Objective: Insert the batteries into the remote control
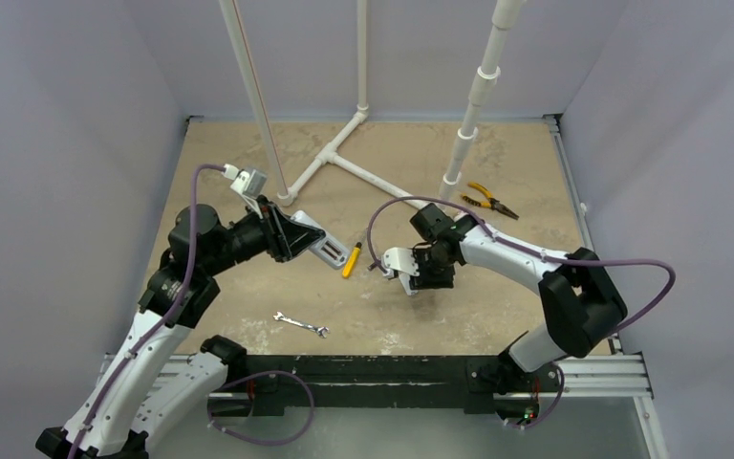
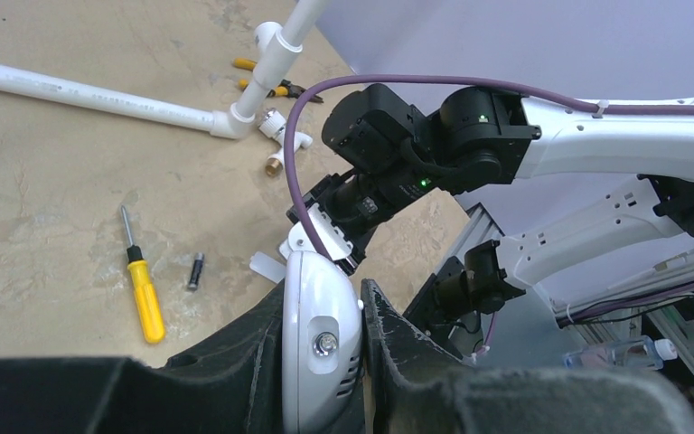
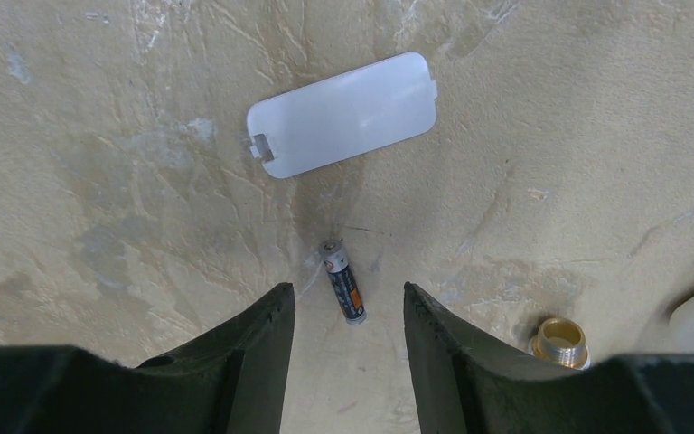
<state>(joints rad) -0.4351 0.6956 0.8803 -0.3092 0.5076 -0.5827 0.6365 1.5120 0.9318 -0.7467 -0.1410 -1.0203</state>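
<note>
Over the battery (image 3: pixel 343 294): right arm (image 1: pixel 508 251), jaws apart.

Remote control (image 2: pixel 323 344) lower end cut off at 6 o'clock, flanks hidden by jaws, brass fitting (image 3: pixel 560 340) in full view at 11 o'clock

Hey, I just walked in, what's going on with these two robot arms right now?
The left gripper is clamped on the white remote control, holding it above the table. The right gripper is open and pointing down over a single battery that lies on the table, one finger on either side of it, not closed. The loose white battery cover lies just beyond it. Whether any battery is already in the remote can't be seen from here.
</note>
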